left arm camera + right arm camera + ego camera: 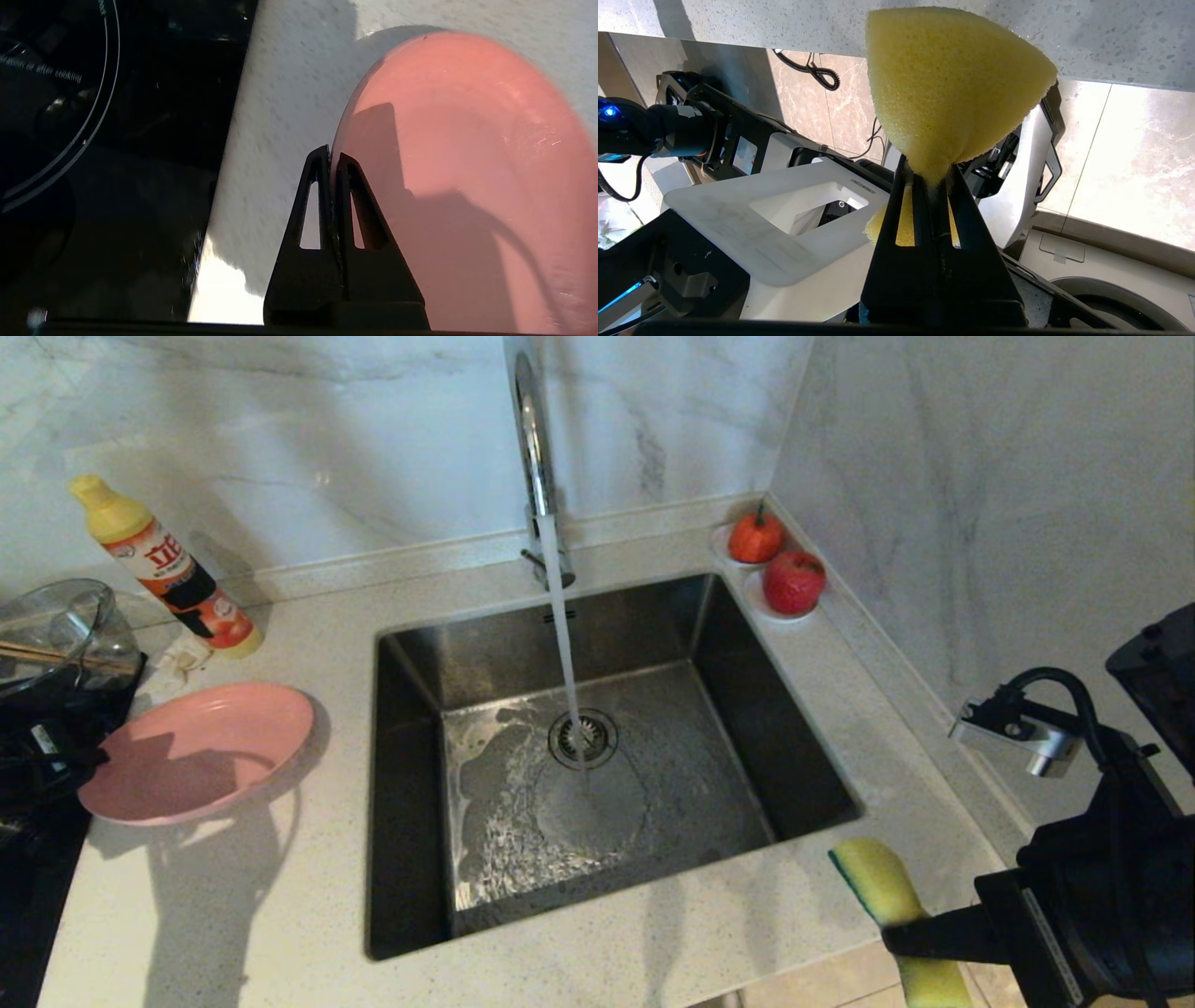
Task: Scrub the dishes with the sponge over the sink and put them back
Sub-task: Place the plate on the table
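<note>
While water runs into the sink [747, 709]:
Left gripper [331, 156]: clamped on plate [201, 747] rim, over counter [233, 915] edge.
Right gripper [928, 179]: squeezing sponge [952, 84] at front edge.

— What surrounds the work?
— White grey-veined marble walls [980, 476] meeting in a corner, above a pale speckled stone bench [280, 915].
— And at the edges?
— A black glass cooktop [93, 186] on the left; glossy beige floor tiles [1134, 163] below, catching bright light.

Bright light, hard shadows, slight blur
</note>
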You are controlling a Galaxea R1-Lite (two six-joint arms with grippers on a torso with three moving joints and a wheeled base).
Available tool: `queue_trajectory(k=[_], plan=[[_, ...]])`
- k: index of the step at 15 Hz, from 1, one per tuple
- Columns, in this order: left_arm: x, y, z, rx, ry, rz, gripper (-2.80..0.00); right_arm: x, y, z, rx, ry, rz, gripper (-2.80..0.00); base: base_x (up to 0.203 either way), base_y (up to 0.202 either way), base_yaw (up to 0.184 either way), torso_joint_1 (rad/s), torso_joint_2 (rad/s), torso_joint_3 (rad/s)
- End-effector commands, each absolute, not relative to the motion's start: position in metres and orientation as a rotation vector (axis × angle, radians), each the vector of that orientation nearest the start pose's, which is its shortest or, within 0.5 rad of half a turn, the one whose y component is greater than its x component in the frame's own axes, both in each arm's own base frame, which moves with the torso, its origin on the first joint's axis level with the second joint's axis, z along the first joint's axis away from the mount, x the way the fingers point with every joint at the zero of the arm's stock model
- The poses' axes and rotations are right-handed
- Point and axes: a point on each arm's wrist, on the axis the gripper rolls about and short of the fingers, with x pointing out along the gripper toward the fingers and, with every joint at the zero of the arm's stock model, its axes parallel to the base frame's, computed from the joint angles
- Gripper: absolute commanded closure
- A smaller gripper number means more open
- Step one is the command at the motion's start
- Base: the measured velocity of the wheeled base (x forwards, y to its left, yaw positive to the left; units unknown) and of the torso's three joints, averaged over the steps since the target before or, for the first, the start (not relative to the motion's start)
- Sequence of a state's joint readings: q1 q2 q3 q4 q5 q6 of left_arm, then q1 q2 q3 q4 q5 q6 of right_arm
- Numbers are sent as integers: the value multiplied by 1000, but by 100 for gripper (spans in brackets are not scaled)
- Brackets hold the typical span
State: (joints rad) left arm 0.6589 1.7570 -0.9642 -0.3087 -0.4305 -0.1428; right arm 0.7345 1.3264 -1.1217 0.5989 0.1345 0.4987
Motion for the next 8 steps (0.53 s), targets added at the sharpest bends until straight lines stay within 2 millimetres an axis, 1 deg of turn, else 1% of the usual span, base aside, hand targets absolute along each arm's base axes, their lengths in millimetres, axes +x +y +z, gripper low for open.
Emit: queue_trajectory(k=[1,2,4,6,7,8], plan=[[273,203,162,-413,429,263,0,136,127,255,200,978,598,0,0,0,0,0,0,0],[274,207,161,-413,427,271,0,136,127,254,199,981,597,0,0,0,0,0,0,0],[272,210,161,-404,428,277,0,138,129,253,201,985,605,0,0,0,0,0,0,0],[271,212,167,-396,416,283,0,138,130,254,207,976,610,0,0,0,0,0,0,0],[270,212,168,-394,414,283,-280,138,129,253,207,976,610,0,0,0,0,0,0,0],[268,211,170,-392,411,283,-280,137,128,254,208,972,612,0,0,0,0,0,0,0]])
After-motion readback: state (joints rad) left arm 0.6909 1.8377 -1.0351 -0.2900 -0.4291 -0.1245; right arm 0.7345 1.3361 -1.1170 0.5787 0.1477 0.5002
